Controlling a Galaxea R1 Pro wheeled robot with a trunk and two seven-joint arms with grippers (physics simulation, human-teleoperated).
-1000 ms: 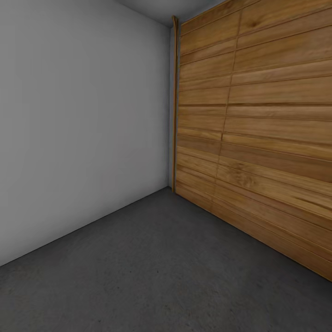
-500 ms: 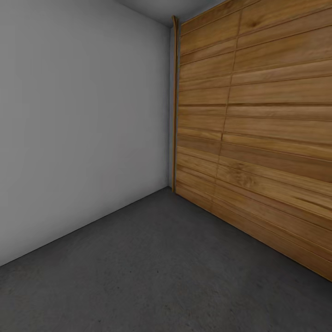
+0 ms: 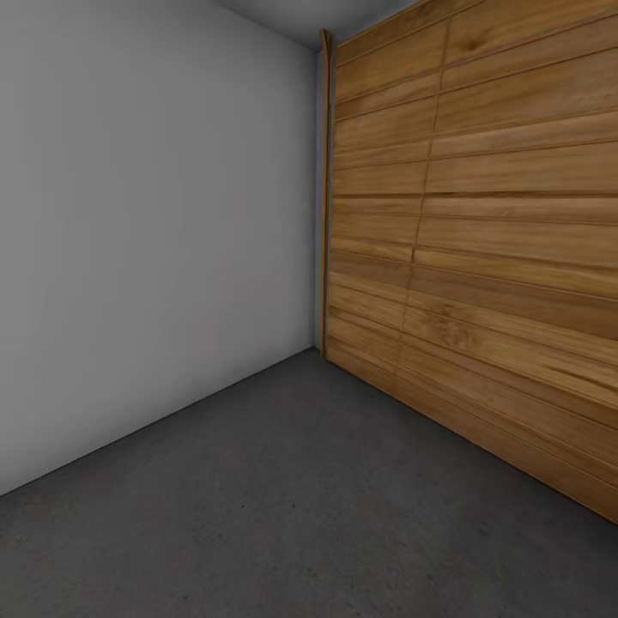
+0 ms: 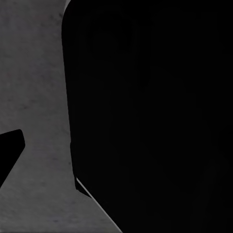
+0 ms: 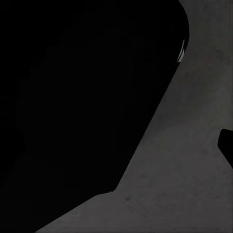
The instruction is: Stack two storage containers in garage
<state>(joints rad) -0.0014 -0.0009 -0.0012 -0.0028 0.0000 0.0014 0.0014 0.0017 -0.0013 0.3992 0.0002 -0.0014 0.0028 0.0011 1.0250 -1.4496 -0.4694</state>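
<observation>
Standing in the garage, facing a corner: grey-white wall [image 3: 154, 240] at left, plank door [image 3: 481, 257] at right, dark floor [image 3: 292, 498] spread below and meeting both. Nothing resting on the stretch of floor in the head view.

Through the left wrist camera, mottled grey floor [image 4: 34, 87] beside a large black mass [image 4: 150, 111], apparently the robot's own body or arm, too dark to make out. A small black tip [image 4: 9, 150] at the frame edge, possibly a gripper finger; impossible to tell whether the left gripper is apart or together, or whether anything is held.

Much the same through the right wrist camera: grey floor [image 5: 184, 170], a black mass [image 5: 77, 97] over most of the frame, a small dark tip [image 5: 227, 145] at the edge. Right gripper state likewise impossible to tell.

No red-orange of the containers anywhere in these frames, so their whereabouts unknown from here: not on the visible floor, and apparently not between the fingers, though that cannot be confirmed.

As a judgement of progress: arrived at the destination room, yet no container set down in sight and no stack built within view. Probably either early, with the bins yet to be fetched from the living room, or the placing done somewhere off frame; impossible to decide which. At least by what shows here, placing one on the floor and stacking the other not confirmed as done.
</observation>
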